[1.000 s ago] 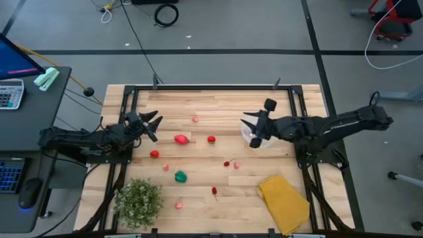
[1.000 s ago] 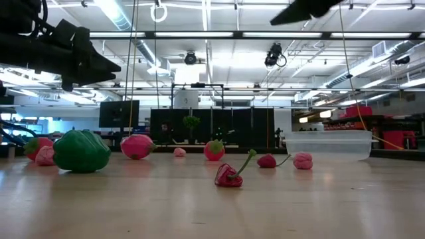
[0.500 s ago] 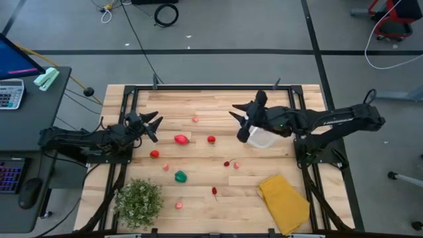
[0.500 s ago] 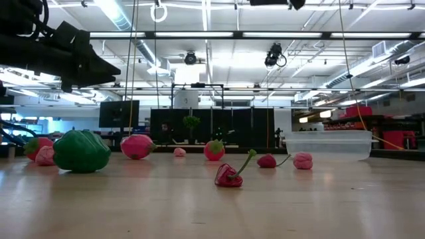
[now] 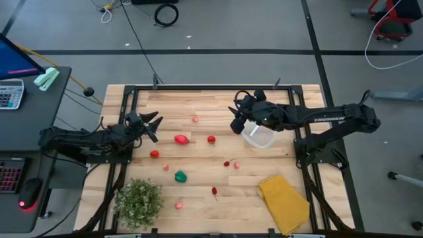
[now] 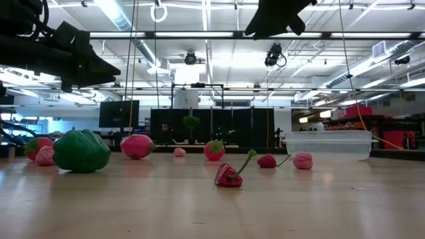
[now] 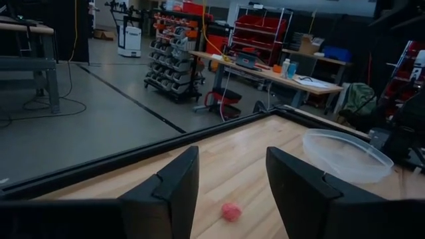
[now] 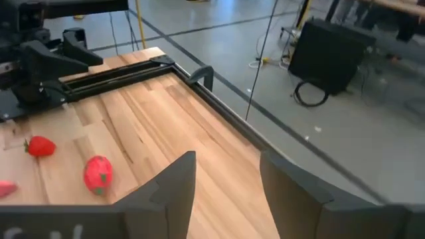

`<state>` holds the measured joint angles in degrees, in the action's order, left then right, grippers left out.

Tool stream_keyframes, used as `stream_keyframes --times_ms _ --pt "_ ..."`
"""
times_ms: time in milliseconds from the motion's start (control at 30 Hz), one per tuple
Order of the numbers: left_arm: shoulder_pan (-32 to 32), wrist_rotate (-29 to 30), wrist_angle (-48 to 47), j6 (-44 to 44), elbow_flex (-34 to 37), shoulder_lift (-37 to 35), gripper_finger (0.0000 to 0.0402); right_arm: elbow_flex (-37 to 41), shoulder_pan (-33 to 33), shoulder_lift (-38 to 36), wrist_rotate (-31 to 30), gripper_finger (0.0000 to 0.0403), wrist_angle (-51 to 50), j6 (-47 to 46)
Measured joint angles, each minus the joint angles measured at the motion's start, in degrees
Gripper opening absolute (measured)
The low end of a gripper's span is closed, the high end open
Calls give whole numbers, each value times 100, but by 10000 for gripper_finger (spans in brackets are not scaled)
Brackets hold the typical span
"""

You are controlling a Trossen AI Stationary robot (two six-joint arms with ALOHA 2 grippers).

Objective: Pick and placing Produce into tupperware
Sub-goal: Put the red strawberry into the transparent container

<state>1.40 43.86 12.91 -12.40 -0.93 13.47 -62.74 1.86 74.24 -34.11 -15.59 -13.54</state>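
The clear round tupperware point(image 5: 261, 137) stands on its base right of the table's middle, also in the low view point(image 6: 327, 145). The produce lies scattered on the wood: a red piece point(image 5: 181, 139), a strawberry-like one point(image 5: 211, 139), another red one point(image 5: 154, 154), a green pepper point(image 5: 180, 176), a red chili point(image 6: 229, 175) and several small pink and red bits. My right gripper point(image 5: 234, 124) hangs open in the air just left of the tupperware, its fingers apart in its wrist view point(image 8: 226, 179). My left gripper point(image 5: 154, 123) waits open at the table's left side.
A bushy green plant point(image 5: 139, 200) stands at the near left corner. A folded yellow cloth point(image 5: 284, 201) lies near the near right corner. A dark frame point(image 5: 211, 88) runs along the table's far edge. Bare wood stretches between the scattered pieces.
My right gripper has moved from above the tupperware toward the table's left and slightly toward the far edge, turning as it went; the tupperware is now less covered. The tupperware and the produce have stayed where they were.
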Motion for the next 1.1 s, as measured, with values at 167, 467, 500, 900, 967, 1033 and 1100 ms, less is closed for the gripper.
stream_keyframes --times_ms 167,467,500,900,967,1033,1100 --pt "-1 0 -29 -3 0 0 180 0 217 15 422 191 -156 -484" --pt "-1 0 -44 0 0 2 177 0 657 106 819 219 -171 342" --pt "0 2 -44 -1 0 1 177 2 715 121 817 222 -176 415" --pt "0 1 -40 17 0 1 174 0 1394 164 2555 211 206 152" --pt "1 0 -40 3 0 2 174 0 1476 177 2794 206 194 158" --pt "1 2 -42 -1 0 2 174 0 1563 225 3369 200 173 321" --pt "1 2 -40 -1 0 2 173 0 1581 302 3989 194 177 518"
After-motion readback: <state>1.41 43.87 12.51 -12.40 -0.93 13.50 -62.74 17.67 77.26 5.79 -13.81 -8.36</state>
